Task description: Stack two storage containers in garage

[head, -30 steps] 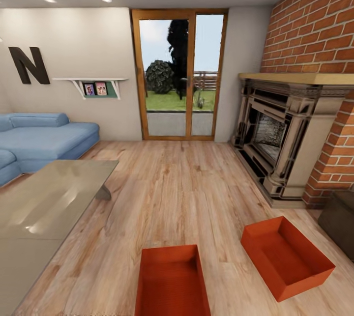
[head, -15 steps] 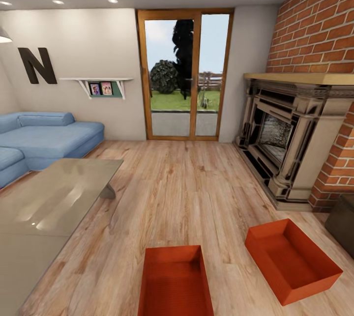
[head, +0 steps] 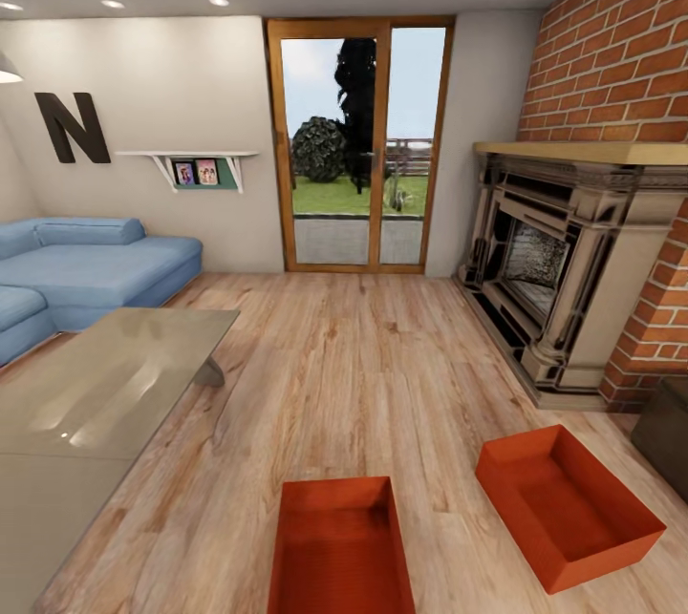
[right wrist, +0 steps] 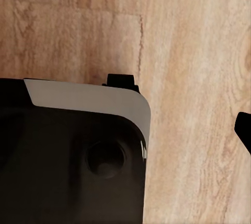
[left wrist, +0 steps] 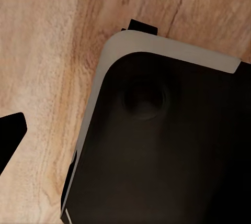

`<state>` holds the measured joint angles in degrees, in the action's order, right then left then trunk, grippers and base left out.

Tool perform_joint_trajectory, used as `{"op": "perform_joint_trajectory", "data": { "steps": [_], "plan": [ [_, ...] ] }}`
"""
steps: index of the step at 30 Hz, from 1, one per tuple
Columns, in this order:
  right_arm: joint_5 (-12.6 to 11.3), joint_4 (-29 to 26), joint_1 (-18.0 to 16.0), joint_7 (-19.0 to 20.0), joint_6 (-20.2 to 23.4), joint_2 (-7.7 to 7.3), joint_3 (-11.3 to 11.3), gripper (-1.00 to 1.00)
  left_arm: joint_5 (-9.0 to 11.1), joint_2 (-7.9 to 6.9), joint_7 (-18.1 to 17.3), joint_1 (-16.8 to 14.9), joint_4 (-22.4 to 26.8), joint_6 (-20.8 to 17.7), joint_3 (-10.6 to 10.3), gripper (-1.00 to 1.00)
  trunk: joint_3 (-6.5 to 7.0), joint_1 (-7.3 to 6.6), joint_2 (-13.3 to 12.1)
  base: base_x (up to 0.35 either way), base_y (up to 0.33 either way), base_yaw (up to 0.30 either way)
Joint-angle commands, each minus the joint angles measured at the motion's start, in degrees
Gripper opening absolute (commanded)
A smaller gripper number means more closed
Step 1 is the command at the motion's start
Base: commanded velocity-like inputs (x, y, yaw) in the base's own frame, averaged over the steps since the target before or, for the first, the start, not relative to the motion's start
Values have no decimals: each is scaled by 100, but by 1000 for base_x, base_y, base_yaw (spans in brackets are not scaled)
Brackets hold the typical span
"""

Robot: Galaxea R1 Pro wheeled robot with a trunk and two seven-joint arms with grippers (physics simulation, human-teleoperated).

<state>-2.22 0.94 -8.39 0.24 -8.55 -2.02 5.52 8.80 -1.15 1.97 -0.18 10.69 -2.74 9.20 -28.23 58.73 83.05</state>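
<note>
Head view: I see living room, wood plank floor (head: 363, 356). Two storage containers on planks: near container (head: 342, 547) straight ahead, partly cut by frame edge; second container (head: 566, 505) to its right, turned at angle, apart from first. Both upright, open side up. Glass table (head: 96, 394) at left, blue sofa (head: 86, 270) beyond it, glass door (head: 358, 146) far centre, fireplace (head: 554, 261) at right. Wrist views: I see dark robot base (left wrist: 167, 145) over planks. Gripper opening, both arms: cannot tell.
</note>
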Motion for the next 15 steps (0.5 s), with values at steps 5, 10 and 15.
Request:
{"op": "perform_joint_trajectory", "data": {
  "steps": [5, 10, 15],
  "plan": [
    [-24, 11, -5, 3, -24, -3, 46, 100, 61, -5, 14, 0, 18, -26, -6, 100, -6, 0, 3, 0, -104, 0],
    [-24, 12, -5, 3, -24, -8, 46, 100, 61, 0, 21, 0, 33, -26, 1, 100, -6, 0, 3, 0, -15, 0],
    [-24, 12, -5, 3, -24, -6, 46, 100, 61, 1, 27, 0, 44, -25, 3, 100, -6, 0, 3, 0, -1, 0]
  ]
}}
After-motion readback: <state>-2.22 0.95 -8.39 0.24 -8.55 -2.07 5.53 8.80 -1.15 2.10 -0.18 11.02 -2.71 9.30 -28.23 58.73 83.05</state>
